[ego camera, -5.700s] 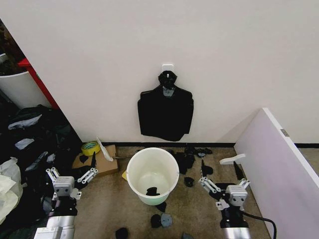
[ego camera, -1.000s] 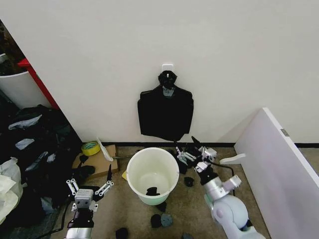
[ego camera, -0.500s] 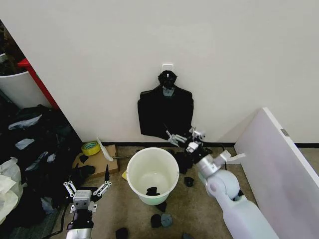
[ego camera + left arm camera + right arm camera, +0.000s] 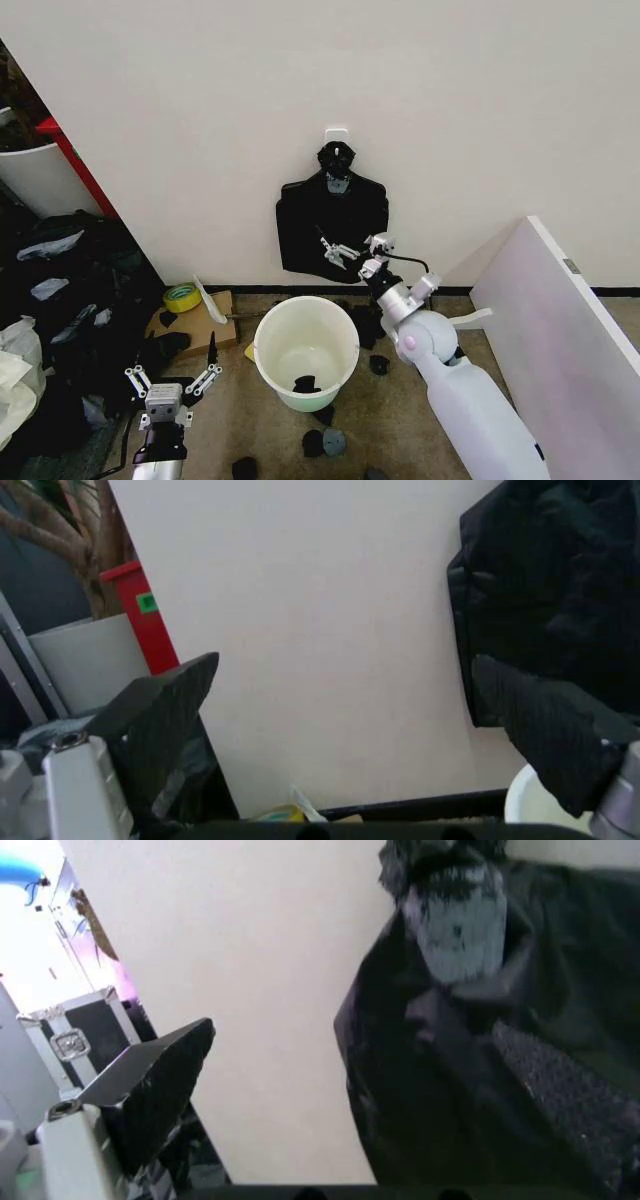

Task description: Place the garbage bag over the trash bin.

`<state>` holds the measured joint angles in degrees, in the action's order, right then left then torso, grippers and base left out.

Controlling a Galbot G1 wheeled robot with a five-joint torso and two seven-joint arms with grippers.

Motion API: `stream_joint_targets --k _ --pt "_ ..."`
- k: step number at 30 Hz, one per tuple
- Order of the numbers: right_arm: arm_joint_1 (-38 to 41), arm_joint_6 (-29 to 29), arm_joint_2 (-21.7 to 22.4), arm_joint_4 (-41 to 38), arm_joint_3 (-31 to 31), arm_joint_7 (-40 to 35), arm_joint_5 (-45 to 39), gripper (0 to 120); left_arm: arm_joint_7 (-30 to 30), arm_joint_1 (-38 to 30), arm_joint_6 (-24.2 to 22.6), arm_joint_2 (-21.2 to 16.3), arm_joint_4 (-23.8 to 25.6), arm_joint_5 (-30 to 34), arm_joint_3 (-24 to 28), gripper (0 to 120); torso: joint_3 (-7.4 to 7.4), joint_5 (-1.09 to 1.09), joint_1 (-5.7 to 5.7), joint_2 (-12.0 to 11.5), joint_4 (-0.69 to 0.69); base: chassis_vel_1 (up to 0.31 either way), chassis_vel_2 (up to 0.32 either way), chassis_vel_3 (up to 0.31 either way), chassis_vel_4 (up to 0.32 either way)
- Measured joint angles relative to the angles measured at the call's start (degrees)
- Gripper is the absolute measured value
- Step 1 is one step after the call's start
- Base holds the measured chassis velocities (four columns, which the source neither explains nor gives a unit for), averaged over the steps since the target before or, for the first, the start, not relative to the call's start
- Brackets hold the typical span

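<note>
the right gripper [image 4: 348, 250] is reaching up to the black bag bundle [image 4: 332, 225] hanging from a white wall hook [image 4: 337, 133], its fingers [image 4: 329, 245] spread wide and holding nothing, their tips lying just in front of the bundle's lower half. in the right wrist view the two dark fingers [image 4: 160, 1084] are framing the crinkled plastic [image 4: 480, 1050] with open space between them, one over bare wall and the other over the bundle. the trash bin [image 4: 306, 350], a white bucket with a pale green base, is standing on the floor directly below, uncovered, with a dark scrap [image 4: 306, 384] lying in its bottom; no garbage bag is spread over it yet, and the one to be used appears to be part of the hanging bundle. the left gripper [image 4: 171, 384] is waiting low beside the bin, fingers also spread and empty, near the cardboard [image 4: 205, 330] and the yellow tape roll [image 4: 181, 296].

the risks from here look plain. the plastic is thin and glossy, so fingers closing on too shallow a fold are likely to slip off, or to catch several layers and drag down more than one bag. a pull against the knotted top could tear the film or tug the hook from the wall. a bag coming free suddenly may drop beside the bin among the black scraps [image 4: 323, 440] littering the floor, where picking it out would be harder. the fingertips are also working close to the wall, and pressing in too far could jam them against it.
</note>
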<state>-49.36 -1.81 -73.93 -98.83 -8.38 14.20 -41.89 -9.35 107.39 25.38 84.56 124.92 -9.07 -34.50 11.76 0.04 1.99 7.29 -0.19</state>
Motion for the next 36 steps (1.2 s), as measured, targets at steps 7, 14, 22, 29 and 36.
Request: stream_joint_targets --k 7,14,22,29,36 --pt "4.41 0.79 -0.90 1.82 1.46 -0.68 -0.95 100 0.01 0.02 -0.01 0.24 -0.24 0.17 -0.47 100 0.00 0.00 0.00 0.01 0.00 0.000 0.000 0.000 0.000" --pt "7.68 1.09 -1.97 4.28 2.41 -1.24 -1.00 100 0.07 -0.20 -0.01 0.61 -0.68 0.22 -0.45 100 0.00 0.00 0.00 0.00 0.00 0.000 0.000 0.000 0.000" --pt "8.34 0.94 -1.47 6.64 1.66 -1.45 -0.79 100 -0.04 -0.46 -0.01 0.78 -0.81 0.29 -0.66 100 0.00 0.01 0.00 0.00 0.00 0.000 0.000 0.000 0.000" --pt "8.46 0.88 -1.22 7.76 1.00 -1.60 -0.72 100 -0.04 -0.70 -0.10 0.82 -0.76 0.36 -0.57 100 0.00 0.01 0.00 0.00 0.00 0.000 0.000 0.000 0.000" --pt "9.86 0.90 -1.54 8.42 1.52 -1.72 -0.78 100 -0.04 -0.71 -0.13 0.91 -0.66 0.37 -0.65 100 0.00 0.00 0.00 0.00 0.00 0.000 0.000 0.000 0.000"
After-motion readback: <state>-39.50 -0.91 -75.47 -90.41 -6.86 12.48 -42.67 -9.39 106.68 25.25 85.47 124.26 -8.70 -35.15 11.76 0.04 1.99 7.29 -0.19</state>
